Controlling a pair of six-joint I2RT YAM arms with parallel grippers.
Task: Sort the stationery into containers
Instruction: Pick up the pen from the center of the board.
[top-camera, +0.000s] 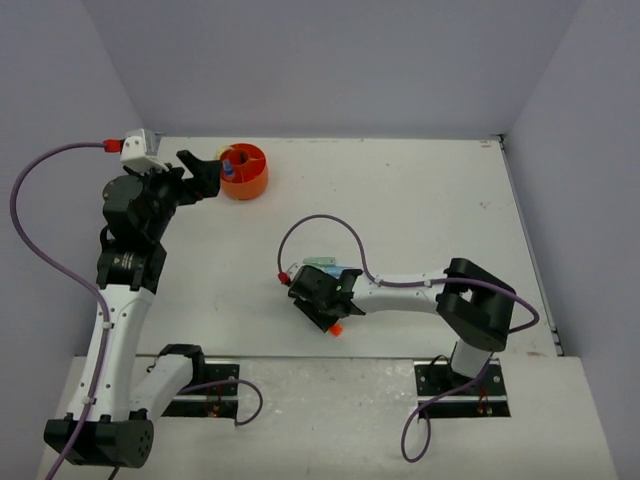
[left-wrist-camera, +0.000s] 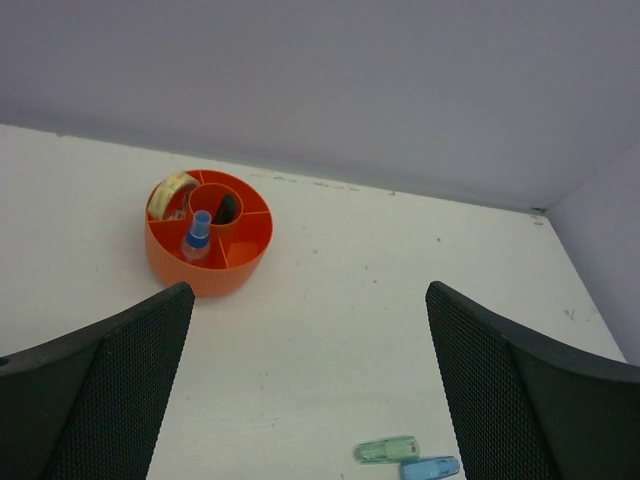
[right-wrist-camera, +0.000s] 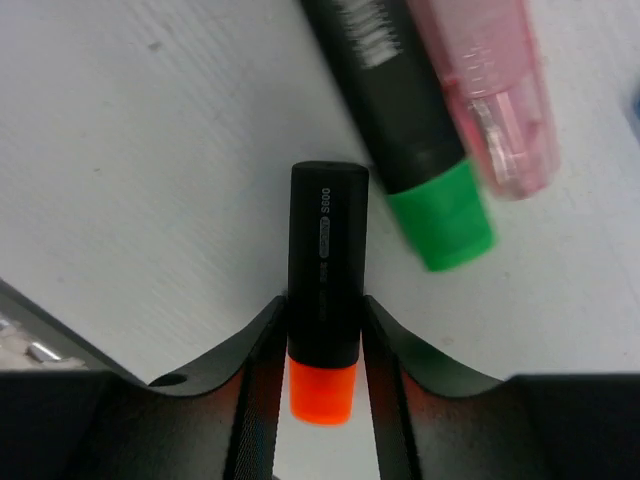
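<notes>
Right end effector (right-wrist-camera: 322, 320) low, tight around orange-ended highlighter (right-wrist-camera: 325, 260); left end effector (left-wrist-camera: 308, 300) wide, aloft near orange organiser (left-wrist-camera: 205, 277)

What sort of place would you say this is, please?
Likely a robotics lab test cell: a white table boxed in by plain grey walls, a left arm and right arm bolted at its edge.

The organiser (top-camera: 255, 182) sat far left on the table (top-camera: 420, 200), a bottle (left-wrist-camera: 197, 236) in 1 compartment; mid-table, a highlighter (right-wrist-camera: 323, 280) sat beside a second highlighter (right-wrist-camera: 400, 110).
</notes>
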